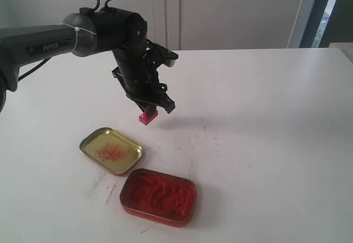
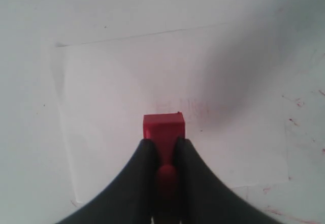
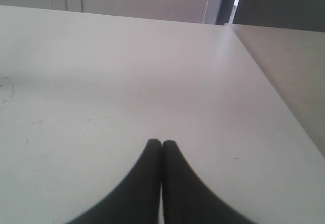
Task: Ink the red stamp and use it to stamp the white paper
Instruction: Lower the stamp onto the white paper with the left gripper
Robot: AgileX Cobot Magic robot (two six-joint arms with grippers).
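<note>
1. While the left gripper (image 1: 150, 109) hangs over the table (image 1: 265, 116), its two black fingers (image 2: 139, 170) are closed partway on the stamp (image 1: 148, 116), pinching it at the rounded knob.
2. Stamp: bright red, with the square block pointing down and sticking out past the fingertips. In the exterior view it sits clear of the tabletop, and its shadow falls apart from it to the right.
3. Paper (image 2: 127, 82): a thin white sheet lying flat, hard to tell from the table. The left wrist view shows its edges as faint lines. The stamp is directly over it, near the middle.
4. Mark (image 2: 185, 106): a very faint reddish print on the paper just beyond the stamp block. Too pale to read.
5. Lid (image 1: 111, 150): gold-coloured and shallow, with red scribbles inside. It lies in front of the stamp, towards the camera.
6. Tin (image 1: 159, 196): red and rectangular, full of lumpy red paste. It is just beside the lid, nearer the camera.
7. Red smears (image 1: 110, 190) streak the tabletop near both containers.
8. Right gripper (image 3: 161, 144): fingers pressed together with nothing between them. Below it is bare table, well short of the far corner.
</note>
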